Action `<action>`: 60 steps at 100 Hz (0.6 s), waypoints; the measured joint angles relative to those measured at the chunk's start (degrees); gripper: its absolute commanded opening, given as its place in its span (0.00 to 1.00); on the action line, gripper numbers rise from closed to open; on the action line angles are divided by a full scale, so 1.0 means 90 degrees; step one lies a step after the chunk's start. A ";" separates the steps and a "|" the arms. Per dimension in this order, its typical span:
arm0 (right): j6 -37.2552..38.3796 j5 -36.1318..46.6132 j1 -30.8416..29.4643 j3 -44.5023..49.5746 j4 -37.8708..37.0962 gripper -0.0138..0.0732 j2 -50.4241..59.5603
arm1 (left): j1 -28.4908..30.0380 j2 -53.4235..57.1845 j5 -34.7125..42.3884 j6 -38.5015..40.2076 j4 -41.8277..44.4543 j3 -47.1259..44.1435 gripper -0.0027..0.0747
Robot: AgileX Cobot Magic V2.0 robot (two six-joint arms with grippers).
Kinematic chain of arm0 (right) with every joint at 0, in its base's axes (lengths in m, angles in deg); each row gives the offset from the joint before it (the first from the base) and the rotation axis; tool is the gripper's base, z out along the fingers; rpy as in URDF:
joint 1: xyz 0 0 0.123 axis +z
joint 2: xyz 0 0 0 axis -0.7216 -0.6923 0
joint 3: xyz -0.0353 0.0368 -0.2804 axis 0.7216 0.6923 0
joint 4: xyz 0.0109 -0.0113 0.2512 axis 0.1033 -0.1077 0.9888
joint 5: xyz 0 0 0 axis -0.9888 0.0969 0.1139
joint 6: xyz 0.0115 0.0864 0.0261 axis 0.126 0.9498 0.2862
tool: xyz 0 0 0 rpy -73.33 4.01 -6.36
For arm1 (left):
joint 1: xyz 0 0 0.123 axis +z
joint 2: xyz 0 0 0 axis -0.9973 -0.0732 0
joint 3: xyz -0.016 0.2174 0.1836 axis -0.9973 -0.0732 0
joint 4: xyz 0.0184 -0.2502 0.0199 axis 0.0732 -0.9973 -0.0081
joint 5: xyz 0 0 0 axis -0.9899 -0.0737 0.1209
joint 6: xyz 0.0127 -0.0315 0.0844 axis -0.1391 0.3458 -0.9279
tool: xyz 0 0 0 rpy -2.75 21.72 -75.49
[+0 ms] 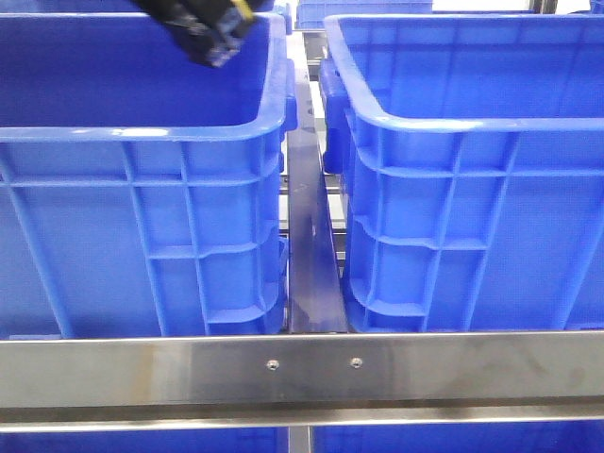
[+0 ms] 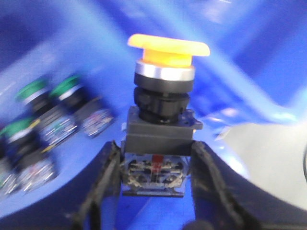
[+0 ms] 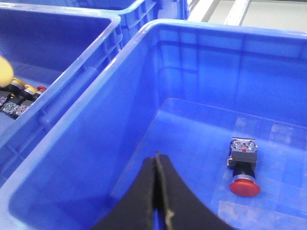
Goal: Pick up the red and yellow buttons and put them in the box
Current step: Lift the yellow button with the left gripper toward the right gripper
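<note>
Yellow button (image 2: 160, 120) clamped in left fingers (image 2: 108, 177); red button (image 3: 243, 165) on blue bin (image 3: 201, 62) floor.

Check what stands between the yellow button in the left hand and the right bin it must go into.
The left hand holds the yellow button above the left bin. That bin's right wall, the gap and the right bin's near wall lie between; it must lift over both rims.
</note>
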 measured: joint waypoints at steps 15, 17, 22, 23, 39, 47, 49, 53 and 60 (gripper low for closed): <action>0.0000 -0.0036 0.0000 0.0000 0.0058 0.11 0.0000 | -0.0435 0.0000 0.0100 -0.0145 0.0000 0.0000 0.13; 0.0000 -0.0036 0.0000 0.0000 0.0070 0.12 0.0000 | -0.0478 0.0000 0.0110 -0.0157 0.0000 0.0000 0.13; 0.0030 -0.0050 0.0000 0.0000 0.0103 0.19 0.0000 | -0.0553 0.0000 0.0110 -0.0171 0.0000 0.0000 0.13; 0.0030 -0.0068 0.0000 0.0000 0.0103 0.20 0.0000 | -0.0571 0.0000 0.0110 -0.0171 0.0000 0.0000 0.13; 0.0465 -0.0399 0.0000 -0.0104 0.0148 0.62 0.0000 | -0.0661 0.0000 0.0126 -0.0200 0.0013 0.0000 0.13; 0.0874 -0.0706 0.0000 -0.0273 0.0222 0.81 -0.0048 | -0.0661 0.0000 0.0126 -0.0211 0.0023 0.0000 0.13; 0.0963 -0.0764 0.0000 -0.0305 0.0255 0.83 -0.0083 | -0.0661 0.0000 0.0126 -0.0211 0.0023 0.0000 0.13; 0.1277 -0.0941 0.0000 -0.0414 0.0284 0.85 -0.0163 | -0.0661 0.0000 0.0126 -0.0211 0.0023 0.0000 0.13; 0.1898 -0.1326 0.0000 -0.0628 0.0310 0.85 -0.0373 | -0.0661 0.0000 0.0126 -0.0211 0.0023 0.0000 0.13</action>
